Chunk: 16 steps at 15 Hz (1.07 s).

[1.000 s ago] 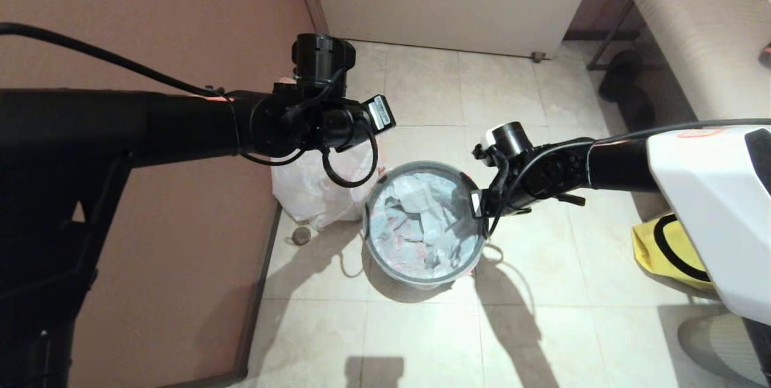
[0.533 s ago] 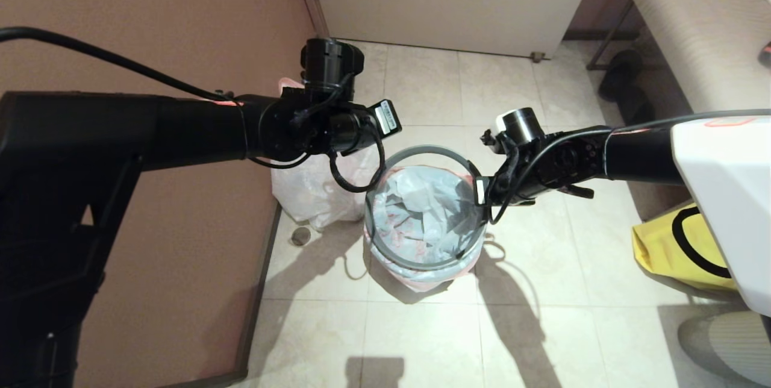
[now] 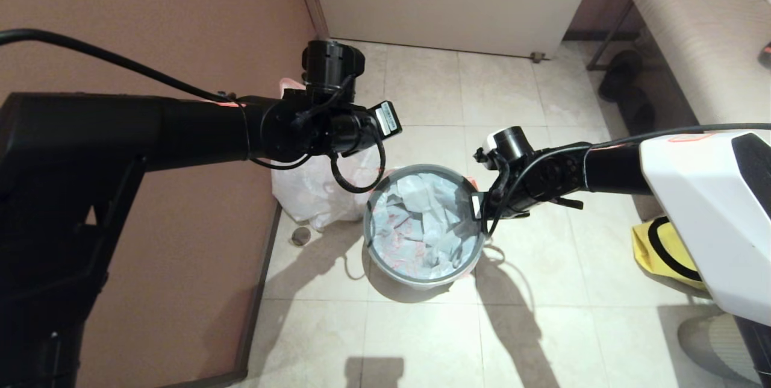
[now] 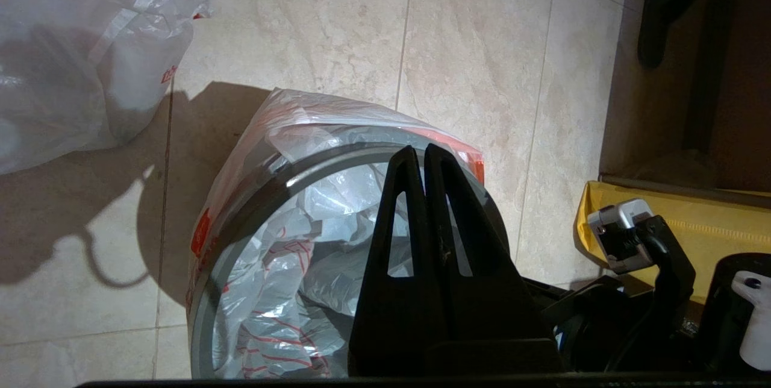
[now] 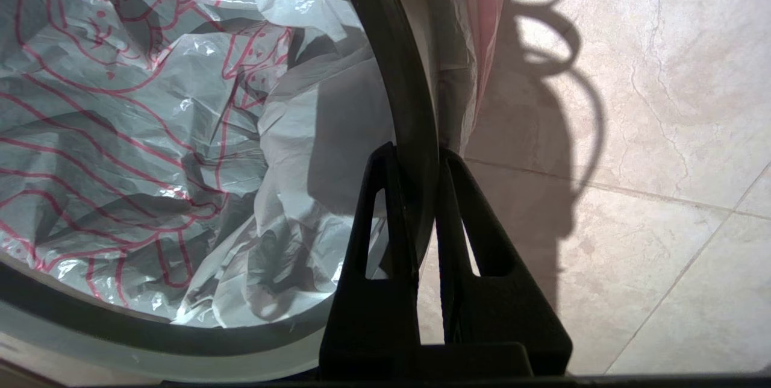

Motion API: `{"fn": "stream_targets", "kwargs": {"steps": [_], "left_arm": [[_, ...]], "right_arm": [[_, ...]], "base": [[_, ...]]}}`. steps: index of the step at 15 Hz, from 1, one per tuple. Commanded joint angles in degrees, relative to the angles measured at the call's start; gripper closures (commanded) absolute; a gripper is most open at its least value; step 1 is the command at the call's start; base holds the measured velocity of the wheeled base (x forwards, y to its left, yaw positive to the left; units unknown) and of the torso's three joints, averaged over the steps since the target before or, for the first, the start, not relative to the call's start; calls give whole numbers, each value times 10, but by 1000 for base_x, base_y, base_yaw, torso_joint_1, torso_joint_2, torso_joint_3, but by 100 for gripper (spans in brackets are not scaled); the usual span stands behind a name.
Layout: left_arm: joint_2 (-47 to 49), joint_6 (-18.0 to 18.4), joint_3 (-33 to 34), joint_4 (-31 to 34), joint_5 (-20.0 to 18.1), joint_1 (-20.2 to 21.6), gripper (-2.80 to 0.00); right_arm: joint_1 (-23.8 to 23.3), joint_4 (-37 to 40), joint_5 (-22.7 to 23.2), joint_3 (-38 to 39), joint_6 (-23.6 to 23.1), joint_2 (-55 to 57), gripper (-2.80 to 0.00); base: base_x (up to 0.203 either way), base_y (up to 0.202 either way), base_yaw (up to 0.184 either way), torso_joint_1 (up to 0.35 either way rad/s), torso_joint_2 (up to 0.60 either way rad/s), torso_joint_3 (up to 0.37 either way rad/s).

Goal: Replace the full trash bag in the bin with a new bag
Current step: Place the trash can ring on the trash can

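Between the right gripper's (image 5: 420,165) pinching fingers sits the bin's ring rim (image 5: 403,111).

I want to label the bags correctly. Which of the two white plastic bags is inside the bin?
The new bag with bold red cartoon print lines the bin. The full trash bag, lumpy, sits on the floor by the wall.

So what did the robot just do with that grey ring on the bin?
The right hand, clamped on the removable grey ring rim, lifted it half a second ago and has now pushed it back down onto the small round dark bin, trapping the thin white bag with red cartoon print. The shut left hand barely moved. The lumpy full white bag stayed by the wall.
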Motion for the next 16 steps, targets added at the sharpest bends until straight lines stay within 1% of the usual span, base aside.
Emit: {"fn": "stream_targets", "kwargs": {"steps": [1,4,8,11,16], "left_arm": [[-1,-2,0,0,1,-1,0],[-1,-2,1,0,1,-2,0],[-1,-2,1,0,2,-5,0],[0,-1,1,0,10,-9,0],[-1,-2,1,0,10,-11,0]], "right_arm": [[0,-6,0,0,0,15,0],[0,-24,-2,0,-2,28,0],[1,-39,-33,1,-4,33,0],[6,-33,-37,5,-1,4,0],[9,-4,-46,5,0,-19,0]], "base": [[0,0,0,0,0,0],[0,0,0,0,0,0],[0,0,0,0,0,0],[0,0,0,0,0,0],[0,0,0,0,0,0]]}}
